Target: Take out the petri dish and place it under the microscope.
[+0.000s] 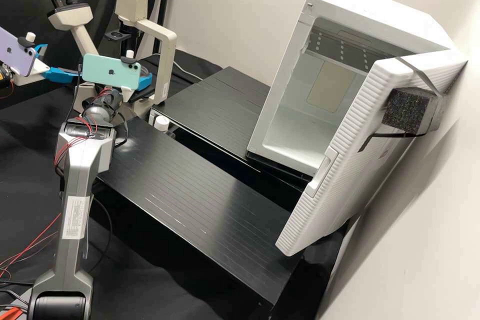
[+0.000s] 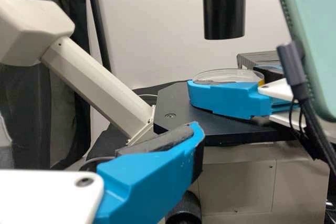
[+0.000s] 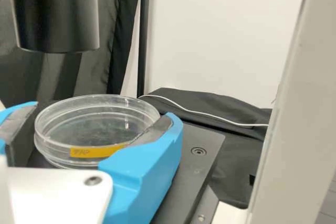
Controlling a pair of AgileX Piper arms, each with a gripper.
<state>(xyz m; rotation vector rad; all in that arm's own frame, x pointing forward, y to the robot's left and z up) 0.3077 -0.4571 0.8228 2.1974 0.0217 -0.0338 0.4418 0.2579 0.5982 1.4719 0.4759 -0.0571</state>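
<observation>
We've got the R gripper [image 1: 144, 76] at the microscope [image 1: 167, 55], fingers clamped on opp. sides of the petri dish [image 3: 94, 124], which has a yellow label on its side. Dish is at the dark stage [image 2: 173, 95], below the black tube [image 2: 224, 6]; we can't tell if its base touches the stage. Our L gripper [image 1: 61, 63] is near the microscope too, fingers wide apart w/ nothing btwn them. Teal phone [image 1: 111, 71] is mounted on the R arm, purple phone [image 1: 17, 52] on the L. Over on the R side of the high view, we see the white fridge [image 1: 300, 85], door [image 1: 345, 160] open, w/ a dark foam block [image 1: 405, 110] strapped to it. Black ridged platform [image 1: 200, 200] lies btwn the R arm & fridge.
</observation>
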